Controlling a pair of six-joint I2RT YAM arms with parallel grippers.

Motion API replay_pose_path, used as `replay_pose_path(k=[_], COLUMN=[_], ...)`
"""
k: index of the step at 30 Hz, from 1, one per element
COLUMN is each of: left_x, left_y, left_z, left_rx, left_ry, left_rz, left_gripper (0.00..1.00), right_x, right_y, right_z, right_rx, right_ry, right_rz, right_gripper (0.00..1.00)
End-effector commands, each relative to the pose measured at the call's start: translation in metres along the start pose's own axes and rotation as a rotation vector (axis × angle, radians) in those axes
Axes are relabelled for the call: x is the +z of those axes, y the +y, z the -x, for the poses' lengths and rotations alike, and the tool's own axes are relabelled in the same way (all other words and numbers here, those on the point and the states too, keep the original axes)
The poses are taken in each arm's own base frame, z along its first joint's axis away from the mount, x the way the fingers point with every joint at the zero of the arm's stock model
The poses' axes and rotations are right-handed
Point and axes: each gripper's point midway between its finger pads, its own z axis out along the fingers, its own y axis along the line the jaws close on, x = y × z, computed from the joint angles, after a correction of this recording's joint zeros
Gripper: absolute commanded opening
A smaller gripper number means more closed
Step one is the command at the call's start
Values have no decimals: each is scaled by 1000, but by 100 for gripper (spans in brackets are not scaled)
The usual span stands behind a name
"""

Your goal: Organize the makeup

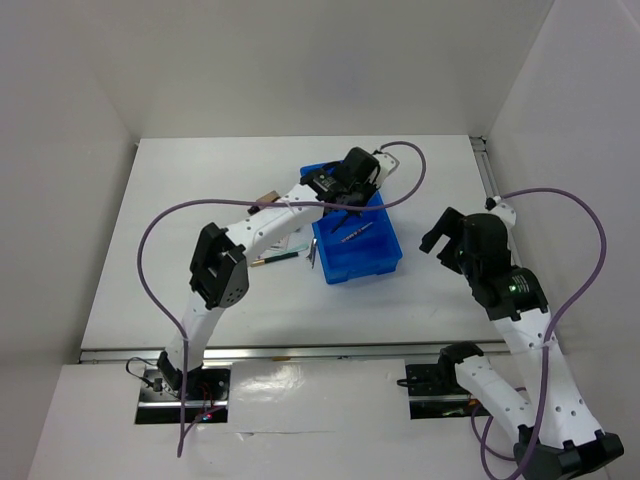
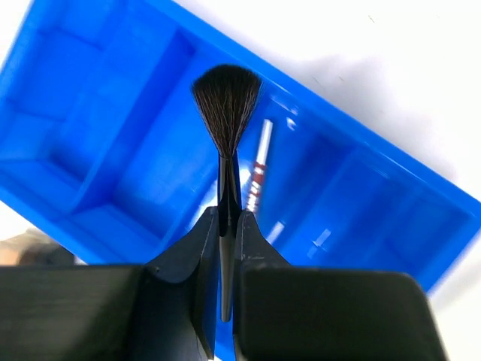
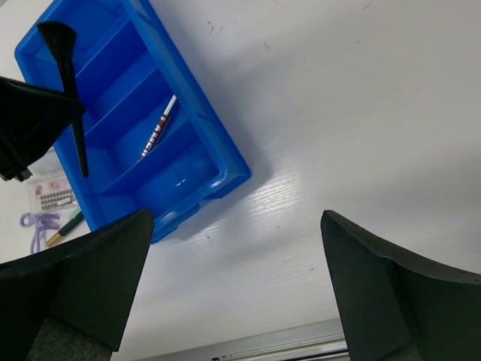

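Pinching a dark-bristled brush by its handle, the left gripper holds it over the tray — a red-banded pencil lies in one tray compartment. Beside the tray rest a packet and a lilac loop. The right gripper — spread wide — hangs apart from the tray.

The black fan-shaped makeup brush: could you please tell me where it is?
Left wrist view: the black fan-shaped brush is held in the left gripper, jaws shut on its handle, above the blue compartment tray, near the slim red-banded pencil lying inside.
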Motion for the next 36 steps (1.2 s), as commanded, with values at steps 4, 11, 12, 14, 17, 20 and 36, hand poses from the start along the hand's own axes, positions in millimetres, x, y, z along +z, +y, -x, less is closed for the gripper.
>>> replay_pose_path(k=[4, 11, 12, 14, 17, 20, 36], left_x=[24, 45, 44, 36, 24, 4, -101], left_y=[10, 0, -4, -1, 2, 4, 32], left_z=[12, -21, -21, -21, -10, 3, -150], left_rx=[44, 94, 101, 108, 111, 96, -136], left_ry=[-69, 29, 29, 29, 3, -26, 186], left_rz=[68, 79, 88, 119, 129, 122, 138], left_gripper=[0, 17, 25, 58, 83, 100, 81], right_x=[0, 0, 0, 2, 2, 2, 19], right_y=[-4, -4, -4, -4, -3, 0, 11], right_z=[3, 3, 3, 2, 1, 2, -4], right_rx=[17, 17, 8, 5, 5, 8, -23], right_ry=[-2, -2, -1, 7, 12, 11, 46], right_rz=[-35, -35, -35, -41, -34, -22, 12], right_gripper=[100, 100, 100, 100, 100, 100, 100])
